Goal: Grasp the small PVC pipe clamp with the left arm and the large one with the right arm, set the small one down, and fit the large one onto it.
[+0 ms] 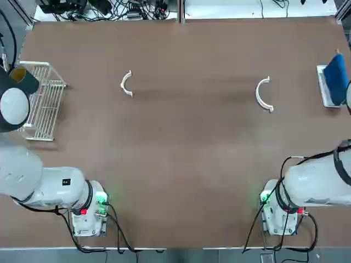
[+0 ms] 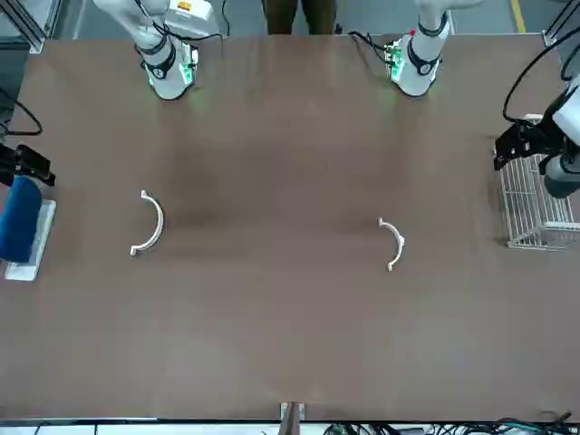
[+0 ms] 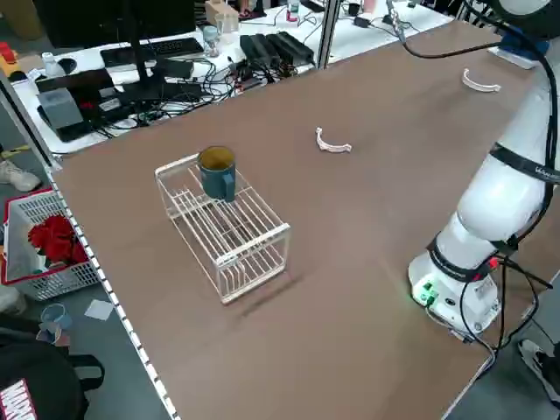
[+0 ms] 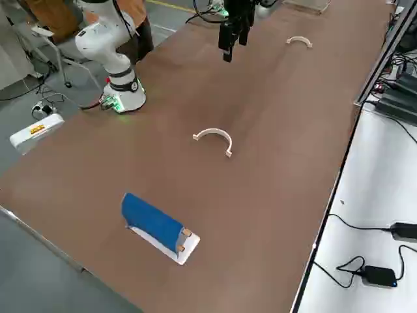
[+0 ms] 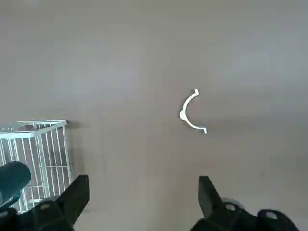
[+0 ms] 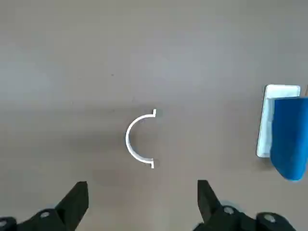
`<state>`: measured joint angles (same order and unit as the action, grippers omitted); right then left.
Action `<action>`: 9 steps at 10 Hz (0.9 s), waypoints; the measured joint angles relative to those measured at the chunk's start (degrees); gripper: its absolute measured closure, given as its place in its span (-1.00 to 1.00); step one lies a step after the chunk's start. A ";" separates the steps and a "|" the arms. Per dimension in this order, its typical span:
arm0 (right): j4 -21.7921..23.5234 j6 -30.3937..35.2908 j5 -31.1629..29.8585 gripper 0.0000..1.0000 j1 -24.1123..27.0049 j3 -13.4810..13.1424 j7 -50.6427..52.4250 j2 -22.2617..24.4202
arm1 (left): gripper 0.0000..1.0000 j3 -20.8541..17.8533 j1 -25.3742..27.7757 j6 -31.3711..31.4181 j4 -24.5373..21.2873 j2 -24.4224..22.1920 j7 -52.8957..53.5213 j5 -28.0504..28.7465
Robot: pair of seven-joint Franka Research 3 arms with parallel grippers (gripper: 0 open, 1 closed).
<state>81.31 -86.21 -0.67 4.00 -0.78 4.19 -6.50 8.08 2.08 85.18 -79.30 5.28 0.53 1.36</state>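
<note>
- Small clamp (image 1: 126, 84) lies on the table (image 1: 186, 148), left half; large clamp (image 1: 264, 94) well apart on the right half.
- Left gripper (image 5: 142, 202) hovers high, fingers wide, empty.
- Right gripper (image 6: 142, 204) likewise wide, empty.

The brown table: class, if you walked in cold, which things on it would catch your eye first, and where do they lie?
Two white half-rings lie far apart on the bare table: the small PVC pipe clamp on the robot's left, the large one on its right. At the left edge, a white wire rack holds a teal mug; at the right edge sits a blue object on a white base.
</note>
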 joint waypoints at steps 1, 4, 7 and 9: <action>0.00 0.06 0.66 -1.00 0.01 -0.01 0.00 0.00 | -1.00 0.01 0.00 0.29 0.00 0.00 0.00 0.00; 0.50 0.25 1.75 -1.00 0.01 0.01 -0.88 -0.08 | -1.00 0.16 -0.18 0.89 -0.84 0.45 0.00 -0.70; 5.79 -3.89 1.87 -1.00 -0.71 0.54 -3.75 -0.65 | -0.98 3.22 -0.40 10.89 -9.08 2.12 -4.60 -3.63; 9.75 -6.69 1.88 -1.00 -1.89 0.85 -5.35 -1.07 | -0.96 7.17 -0.64 20.82 -18.20 2.31 -10.42 -2.97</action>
<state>91.06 -92.89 1.21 2.11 0.07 -1.16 -7.57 15.25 1.44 106.00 -97.50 7.59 -9.89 -1.60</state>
